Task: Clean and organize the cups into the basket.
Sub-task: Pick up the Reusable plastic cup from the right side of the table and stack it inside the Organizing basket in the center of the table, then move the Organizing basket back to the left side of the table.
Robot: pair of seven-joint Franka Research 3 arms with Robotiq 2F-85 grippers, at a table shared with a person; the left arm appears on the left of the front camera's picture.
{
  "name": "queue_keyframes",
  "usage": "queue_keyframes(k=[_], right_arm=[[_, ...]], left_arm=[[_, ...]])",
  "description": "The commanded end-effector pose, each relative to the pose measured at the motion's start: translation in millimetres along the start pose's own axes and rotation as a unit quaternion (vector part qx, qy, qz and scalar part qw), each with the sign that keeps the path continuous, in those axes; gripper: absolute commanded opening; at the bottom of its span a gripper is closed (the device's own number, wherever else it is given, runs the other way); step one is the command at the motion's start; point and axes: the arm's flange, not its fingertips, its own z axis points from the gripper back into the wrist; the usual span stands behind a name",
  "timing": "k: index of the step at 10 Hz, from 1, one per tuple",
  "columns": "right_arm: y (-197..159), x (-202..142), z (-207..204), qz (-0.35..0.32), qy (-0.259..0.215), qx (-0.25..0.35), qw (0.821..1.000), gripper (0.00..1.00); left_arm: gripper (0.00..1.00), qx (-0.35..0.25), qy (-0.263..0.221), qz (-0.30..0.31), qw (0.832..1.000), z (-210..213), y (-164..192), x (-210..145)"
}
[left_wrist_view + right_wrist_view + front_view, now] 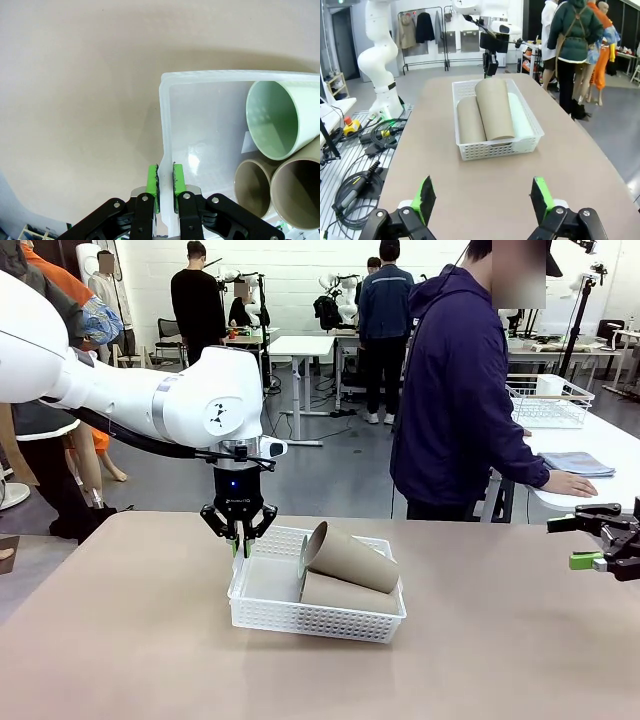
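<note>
The basket, a white mesh-sided tray, sits mid-table with three cups lying on their sides in it. One tan cup rests tilted on top of another tan cup. A pale mint green cup lies beside them, its mouth facing the left wrist camera. My left gripper points straight down at the basket's left wall. Its green pads are shut on the basket's wall. My right gripper hovers open at the table's right edge, holding nothing, well away from the basket.
A person in a dark hoodie stands at the far side, one hand on the neighbouring white table. That table carries a folded blue cloth and a white wire basket. Cables lie beside the table.
</note>
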Motion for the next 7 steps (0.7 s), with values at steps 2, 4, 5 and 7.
queue_keyframes(k=[2, 4, 5, 7], right_arm=[[4.4, -1.9, 1.4, 0.0, 0.001, 0.003, 1.0, 1.0], [4.4, -1.9, 1.4, 0.0, 0.001, 0.003, 1.0, 1.0], [4.4, -1.9, 1.4, 0.0, 0.001, 0.003, 1.0, 1.0], [4.4, -1.9, 1.4, 0.0, 0.001, 0.003, 1.0, 1.0]], left_arm=[[0.0, 0.0, -0.002, 0.006, 1.0, 0.6, -0.9, -1.2], [0.0, 0.0, -0.002, 0.006, 1.0, 0.6, -0.9, -1.2], [0.0, 0.0, -0.002, 0.006, 1.0, 0.6, -0.9, -1.2], [0.0, 0.0, -0.002, 0.006, 1.0, 0.6, -0.9, -1.2]])
